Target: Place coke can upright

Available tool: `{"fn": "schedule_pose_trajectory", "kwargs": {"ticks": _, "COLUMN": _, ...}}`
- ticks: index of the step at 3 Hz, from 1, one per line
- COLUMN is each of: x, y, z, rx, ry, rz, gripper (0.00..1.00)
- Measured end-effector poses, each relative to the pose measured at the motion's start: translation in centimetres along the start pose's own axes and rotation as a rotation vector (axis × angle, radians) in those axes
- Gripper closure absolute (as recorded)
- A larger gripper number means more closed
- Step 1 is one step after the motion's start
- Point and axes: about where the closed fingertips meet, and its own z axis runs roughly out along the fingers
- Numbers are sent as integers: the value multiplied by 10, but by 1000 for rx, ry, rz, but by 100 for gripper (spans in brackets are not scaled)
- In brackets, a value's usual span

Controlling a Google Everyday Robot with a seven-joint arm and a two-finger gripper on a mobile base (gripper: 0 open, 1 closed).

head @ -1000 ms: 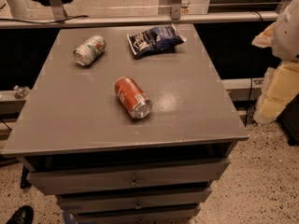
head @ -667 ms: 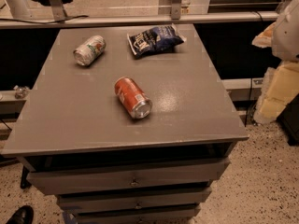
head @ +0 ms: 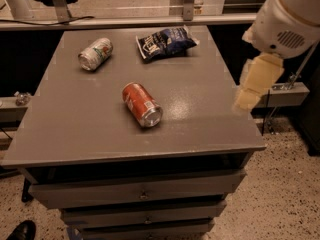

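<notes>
Silver-white can (head: 95,54) lying on side at far left of grey worktop (head: 75,129). Coke can (head: 142,104) lying on side near worktop centre, silver end pointing toward front edge, nothing touching it. Dark blue chip bag (head: 165,41) lying by far edge. Pincer (head: 252,86) hanging just beyond worktop's right edge, well apart from coke can; apart or together, not discernible.

High near view down onto table (head: 75,134), gripper (head: 248,94) right
</notes>
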Motion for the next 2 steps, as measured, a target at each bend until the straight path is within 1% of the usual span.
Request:
{"fn": "schedule_pose_trajectory", "kwargs": {"ticks": 1, "x": -56, "y": -7, "z": 24, "rx": -50, "ry": -51, "rz": 84, "gripper": 0}}
{"fn": "schedule_pose_trajectory", "kwargs": {"ticks": 2, "x": -100, "y": -4, "z": 59, "rx": -114, "ry": -84, "rz": 196, "gripper": 0}}
